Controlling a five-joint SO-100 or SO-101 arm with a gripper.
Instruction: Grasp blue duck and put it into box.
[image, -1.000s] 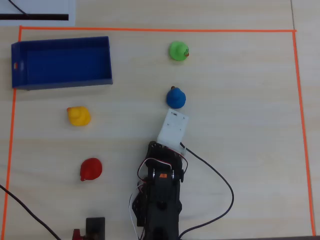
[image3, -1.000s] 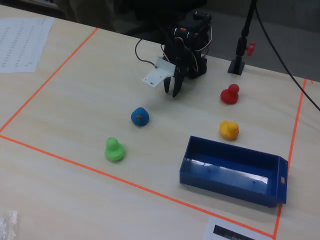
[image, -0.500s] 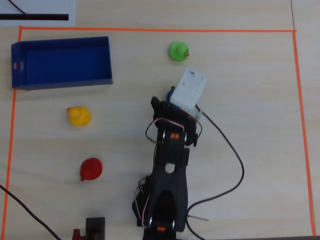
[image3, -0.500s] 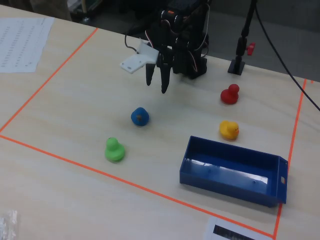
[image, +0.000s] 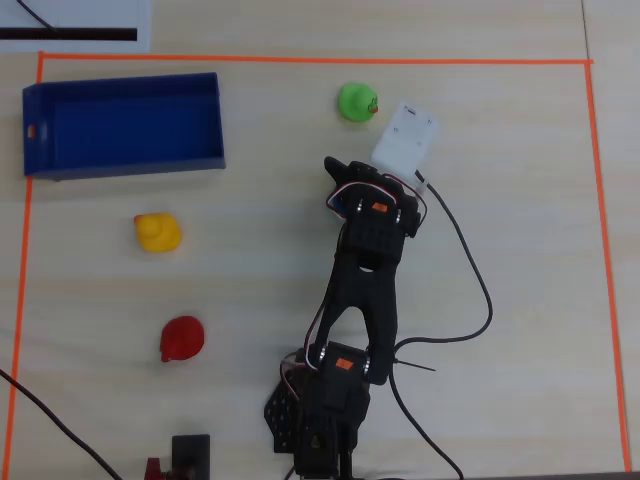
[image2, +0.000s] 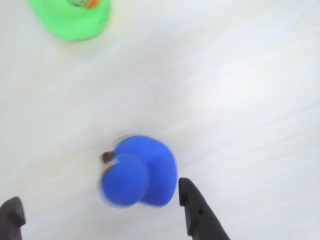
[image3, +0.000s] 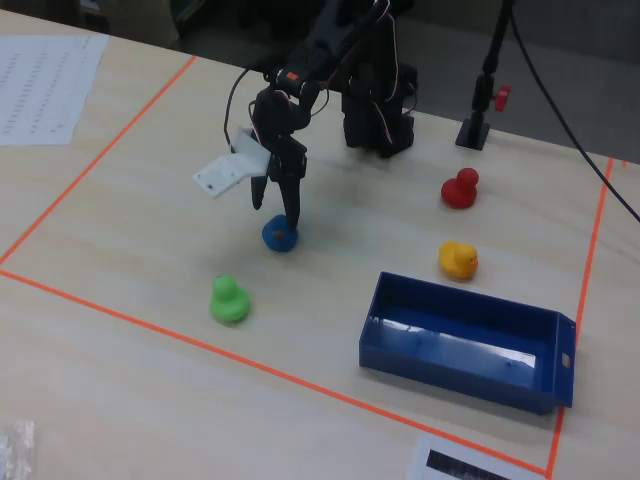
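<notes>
Care is needed as the spread gripper (image2: 100, 212), holding nothing, is lowered over the blue duck (image2: 139, 171) near the table's middle, and it should be centred so the right finger clears the body before closing, with the box (image3: 560, 365) well apart.

The arm (image: 365, 270) reaches toward the blue duck (image: 356, 102) (box (image: 40, 165) sits far left).

green duck (image3: 229, 298), yellow duck (image3: 458, 260) and red duck (image3: 460, 188) sit apart inside orange tape (image3: 150, 328).
</notes>
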